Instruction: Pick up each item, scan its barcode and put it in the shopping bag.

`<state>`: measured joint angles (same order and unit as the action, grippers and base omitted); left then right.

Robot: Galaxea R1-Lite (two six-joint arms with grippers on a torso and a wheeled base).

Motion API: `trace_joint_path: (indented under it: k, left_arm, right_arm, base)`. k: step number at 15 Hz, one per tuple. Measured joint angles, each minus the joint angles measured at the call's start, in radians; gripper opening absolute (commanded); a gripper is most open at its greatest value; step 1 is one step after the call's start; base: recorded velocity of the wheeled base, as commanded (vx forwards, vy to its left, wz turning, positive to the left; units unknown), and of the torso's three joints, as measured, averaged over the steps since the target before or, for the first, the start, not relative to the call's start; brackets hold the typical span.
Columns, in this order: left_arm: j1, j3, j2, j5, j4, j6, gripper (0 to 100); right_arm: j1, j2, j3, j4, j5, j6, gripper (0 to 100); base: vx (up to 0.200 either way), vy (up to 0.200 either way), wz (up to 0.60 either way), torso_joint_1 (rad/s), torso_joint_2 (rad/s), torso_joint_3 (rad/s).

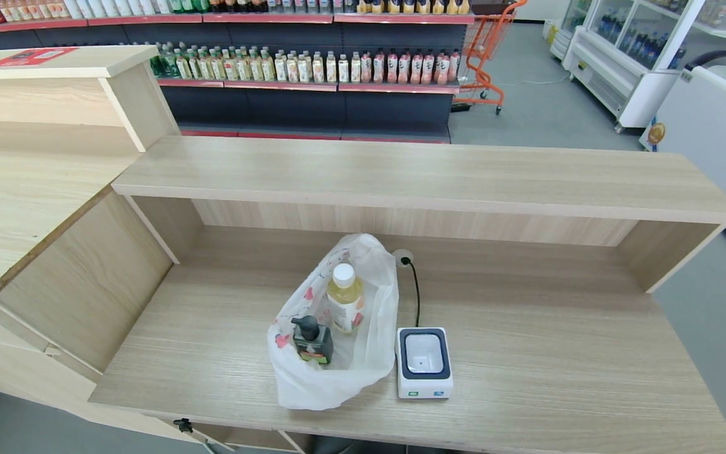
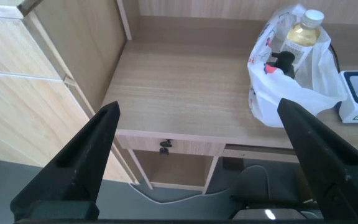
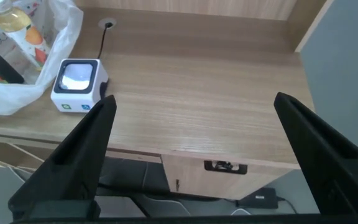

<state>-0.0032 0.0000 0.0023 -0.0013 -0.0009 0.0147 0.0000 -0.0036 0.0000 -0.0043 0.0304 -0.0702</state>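
Inside white shopping bag (image 1: 372, 343): white-capped yellow bottle (image 1: 345, 306), dark pump dispenser (image 1: 312, 342).

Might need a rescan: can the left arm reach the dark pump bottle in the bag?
Probably yes: the shopping bag gapes open, the pump bottle stands uncovered inside, and the left end effector is open.

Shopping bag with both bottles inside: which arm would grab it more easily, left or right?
Probably the left. The shopping bag stands left of the scanner, which sits between it and the right tool. The left tool is open, with only counter between it and the bag.
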Motion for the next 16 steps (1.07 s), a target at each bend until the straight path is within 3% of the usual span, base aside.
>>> trace_joint_path:
  k: [4, 5, 16]
  left_arm:
    - [0.0, 0.0, 0.0, 0.001, 0.0, -0.003, 100]
    - [-0.001, 0.0, 0.0, 0.001, 0.0, -0.003, 100]
    - [0.0, 0.0, 0.0, 0.001, 0.0, -0.004, 100]
  right_arm:
    - [0.0, 0.0, 0.0, 0.0, 0.0, 0.005, 100]
    - [-0.001, 0.0, 0.0, 0.0, 0.0, 0.006, 0]
    - [0.0, 0.001, 0.0, 0.0, 0.0, 0.008, 0]
  base:
    - [0.15, 0.0, 0.0, -0.002, 0.0, 0.003]
    - [0.0, 0.0, 0.0, 0.0, 0.0, 0.0]
    - [0.0, 0.0, 0.0, 0.0, 0.0, 0.0]
